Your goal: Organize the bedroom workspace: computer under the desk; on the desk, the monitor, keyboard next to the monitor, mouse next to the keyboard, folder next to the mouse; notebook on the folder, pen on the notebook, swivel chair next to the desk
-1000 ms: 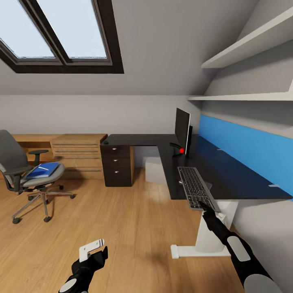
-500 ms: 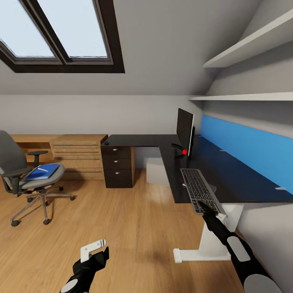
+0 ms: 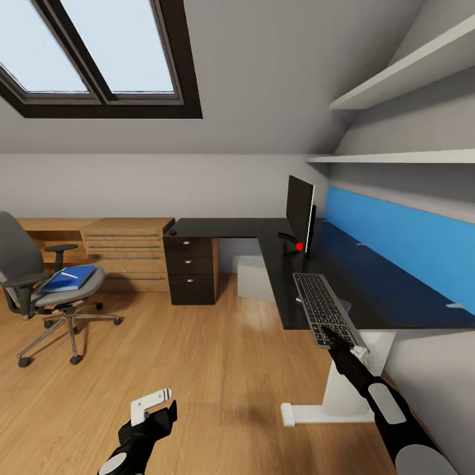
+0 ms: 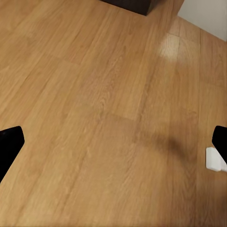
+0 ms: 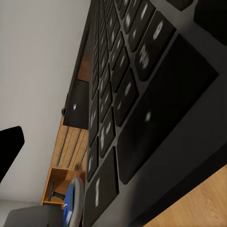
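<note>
Keyboard gripped at the worktop's front edge

Head view: right pincer [image 3: 335, 338] clamps the keyboard's [image 3: 321, 308] near end, which overhangs the worktop [image 3: 369, 284]; left pincer [image 3: 157, 410] hangs open above the floor. Right wrist view: keys [image 5: 118, 94] sit right against the fingers

A skylight window [image 3: 92, 56] sits in the sloped ceiling at far left. Below it, a light-wood drawer chest [image 3: 128, 253] stands on the wooden floor [image 3: 218, 369]. Two white shelves [image 3: 396, 105] line the right wall.

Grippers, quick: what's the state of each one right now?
Left gripper: open, holding nothing, above the wood floor.
Right gripper: at the near end of the keyboard; looks shut on it, though the fingertips are hard to make out.
</note>
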Tool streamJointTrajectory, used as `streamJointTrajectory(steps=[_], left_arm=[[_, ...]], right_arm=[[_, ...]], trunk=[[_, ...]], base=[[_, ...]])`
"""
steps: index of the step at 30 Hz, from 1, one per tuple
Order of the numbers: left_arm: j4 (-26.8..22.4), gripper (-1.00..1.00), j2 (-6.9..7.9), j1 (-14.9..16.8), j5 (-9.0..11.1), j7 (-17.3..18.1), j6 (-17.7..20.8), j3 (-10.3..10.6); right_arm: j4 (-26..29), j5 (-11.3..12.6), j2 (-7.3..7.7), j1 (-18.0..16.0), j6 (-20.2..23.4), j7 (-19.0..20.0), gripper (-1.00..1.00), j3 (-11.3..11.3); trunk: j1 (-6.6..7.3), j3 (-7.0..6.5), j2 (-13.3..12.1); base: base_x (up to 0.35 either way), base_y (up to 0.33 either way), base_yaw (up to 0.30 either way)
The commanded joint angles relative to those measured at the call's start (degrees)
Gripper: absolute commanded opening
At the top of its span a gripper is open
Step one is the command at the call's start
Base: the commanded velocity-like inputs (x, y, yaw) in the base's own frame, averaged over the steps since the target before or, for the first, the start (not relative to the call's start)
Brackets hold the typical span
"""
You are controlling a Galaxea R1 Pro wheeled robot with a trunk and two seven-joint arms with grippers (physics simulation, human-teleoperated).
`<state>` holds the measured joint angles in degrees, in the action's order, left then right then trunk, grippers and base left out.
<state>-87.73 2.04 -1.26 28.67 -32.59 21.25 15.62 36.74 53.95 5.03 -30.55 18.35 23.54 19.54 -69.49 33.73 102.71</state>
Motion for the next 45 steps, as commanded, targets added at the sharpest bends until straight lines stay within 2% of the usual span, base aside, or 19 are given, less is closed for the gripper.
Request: streamJointTrajectory(steps=[1,7,11,25,26,36,45], left_arm=[[-0.1,1.0,0.04,0.0,0.4,-0.5,0.1,0.1],[0.1,1.0,-0.01,0.0,0.4,-0.5,0.1,0.1],[0.1,1.0,-0.02,0.0,0.4,-0.5,0.1,0.1],[0.1,1.0,-0.02,0.0,0.3,-0.5,0.0,0.1],[0.1,1.0,-0.02,0.0,0.3,-0.5,0.0,0.1],[0.1,1.0,-0.02,0.0,0.3,-0.5,-0.1,0.5],[0.1,1.0,-0.02,0.0,0.3,-0.5,-0.1,0.6]], right_arm=[[0.0,0.4,-0.02,0.0,0.5,0.1,1.0,0.2],[0.0,0.4,0.04,0.0,0.6,0.1,1.0,1.9],[-0.1,0.4,0.06,0.0,0.6,0.0,1.0,4.5],[-1.1,0.4,0.06,0.0,0.6,0.0,1.0,5.1],[-1.1,0.4,0.06,0.0,0.6,0.0,-1.0,5.1],[-1.1,0.3,0.02,0.0,0.6,0.0,-1.0,5.1],[-0.6,0.2,-0.16,0.0,0.6,0.1,-1.0,4.8]], trunk=[[0.0,0.05,0.0],[0.0,0.05,0.0],[0.0,0.05,0.0],[0.0,0.05,0.0],[0.0,0.05,0.0],[0.0,0.05,0.0],[1.98,-1.57,-3.6]], base=[[0.0,0.0,0.0],[0.0,0.0,0.0],[0.0,0.0,0.0],[0.0,0.0,0.0],[0.0,0.0,0.0],[0.0,0.0,0.0],[0.0,0.0,0.0]])
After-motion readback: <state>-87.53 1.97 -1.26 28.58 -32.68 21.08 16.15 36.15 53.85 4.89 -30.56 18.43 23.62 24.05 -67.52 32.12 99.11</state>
